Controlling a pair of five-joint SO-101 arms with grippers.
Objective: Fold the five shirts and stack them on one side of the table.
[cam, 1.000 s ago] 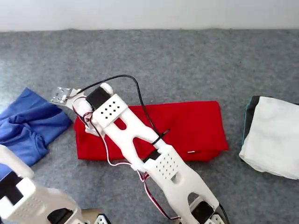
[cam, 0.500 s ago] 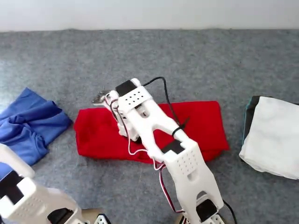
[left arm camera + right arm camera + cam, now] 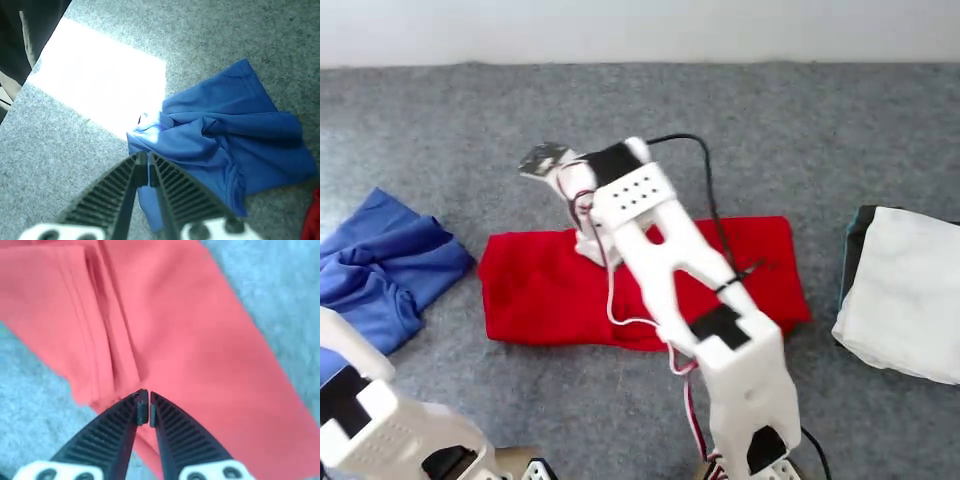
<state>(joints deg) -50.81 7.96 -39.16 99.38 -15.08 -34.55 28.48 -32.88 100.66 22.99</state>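
Your right claw (image 3: 144,409) hangs with jaws pressed together, gripping nothing, over the red shirt (image 3: 535,295), which lies folded into a long strip at the middle of the bench (image 3: 770,130). If you drop it onto the cloth and sweep toward the white shirt (image 3: 905,295) stacked at 3 o'clock, the layers will likely slide and the fold will open, and pinching only the top layer would peel it apart. Your left claw (image 3: 148,170), likewise closed and empty, sits above the crumpled blue shirt (image 3: 390,265) at 9 o'clock, which it could snag on a low pass.
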